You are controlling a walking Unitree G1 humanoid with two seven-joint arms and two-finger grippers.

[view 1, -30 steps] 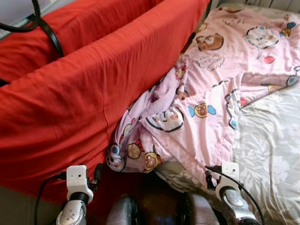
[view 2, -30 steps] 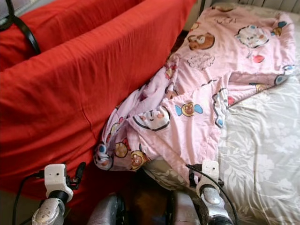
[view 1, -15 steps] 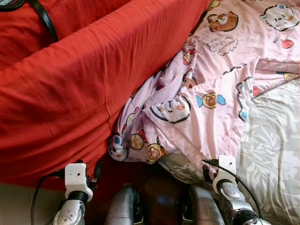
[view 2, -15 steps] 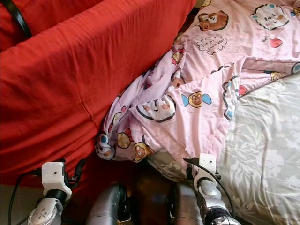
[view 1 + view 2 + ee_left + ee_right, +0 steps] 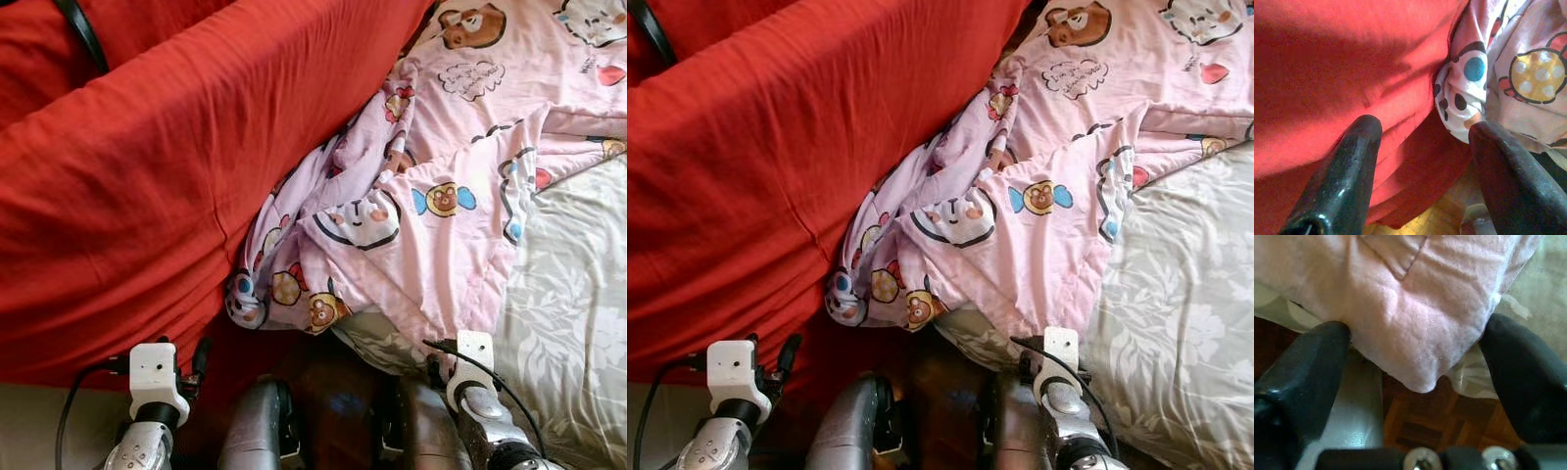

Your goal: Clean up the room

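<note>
Red fabric covered the furniture on our left, and beside it lay a bed with a grey floral sheet. We noted the pink cartoon-print blanket bunched between the two, one corner hanging over the bed's edge towards the wooden floor. We found the left gripper spread wide, holding nothing, facing the red fabric and the blanket's drooping corner. We found the right gripper likewise parted and empty, close below the blanket's hanging edge.
</note>
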